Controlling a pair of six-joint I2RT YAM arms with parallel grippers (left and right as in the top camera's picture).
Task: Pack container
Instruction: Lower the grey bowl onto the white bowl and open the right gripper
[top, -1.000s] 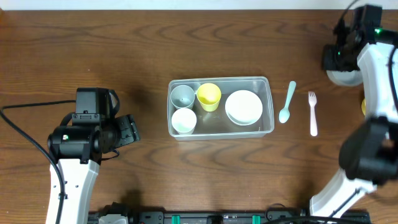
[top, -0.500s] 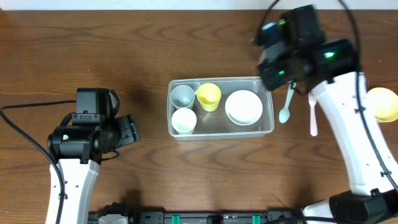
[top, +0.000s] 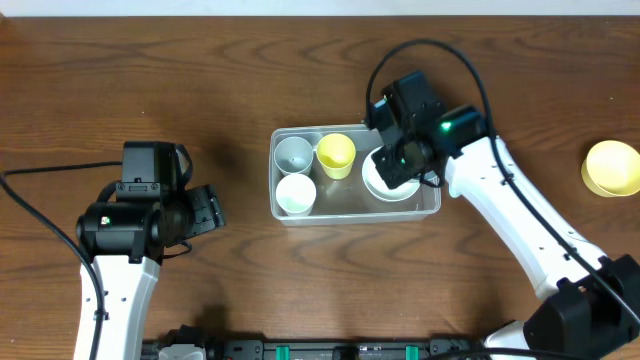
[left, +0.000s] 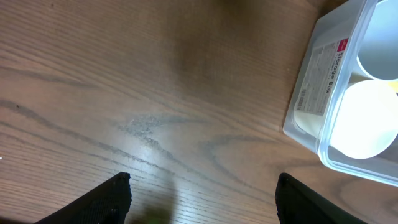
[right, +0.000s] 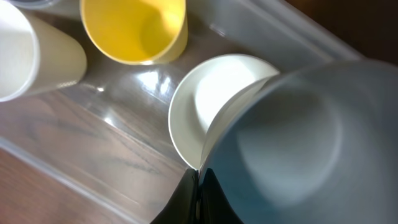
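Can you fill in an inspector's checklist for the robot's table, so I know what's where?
Surface: brown wooden table.
Job's things: clear container holds a grey cup, yellow cup, white cup and white bowl; a grey bowl hangs over the white bowl.
Clutter: yellow bowl, far right.
Grippers: left gripper open, empty; right gripper shut on the grey bowl's rim.
Cables: black cable by the left arm; another loops above the right arm.
Surroundings: nothing seen.
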